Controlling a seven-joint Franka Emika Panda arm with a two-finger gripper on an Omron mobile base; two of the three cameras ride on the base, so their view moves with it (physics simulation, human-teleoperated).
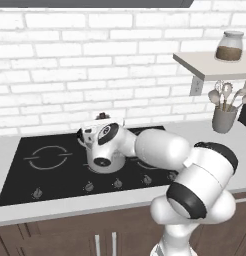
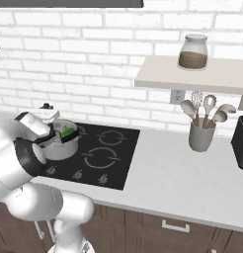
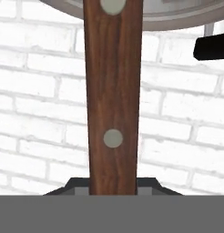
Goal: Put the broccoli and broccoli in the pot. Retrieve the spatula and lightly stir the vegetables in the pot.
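Spatula [image 3: 113,100] handle clamped in gripper [image 3: 113,189], over pot [image 2: 61,143].

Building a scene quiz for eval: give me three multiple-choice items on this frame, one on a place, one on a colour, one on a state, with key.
1. Where does the pot stand?
A. on the black cooktop
B. on the wall shelf
C. on the counter beside the grey utensil cup

2. What colour is the handle seen close up in the hand view?
A. bright green
B. brown wood grain with pale rivets
C. plain black

3. What is inside the pot?
A. nothing
B. brown grains
C. green broccoli

Answers:
1 A, the right base view shows the pot on the cooktop, left of the burner rings.
2 B, the hand view shows a wooden strip with two round pale rivets.
3 C, a green lump shows above the pot's rim in the right base view.
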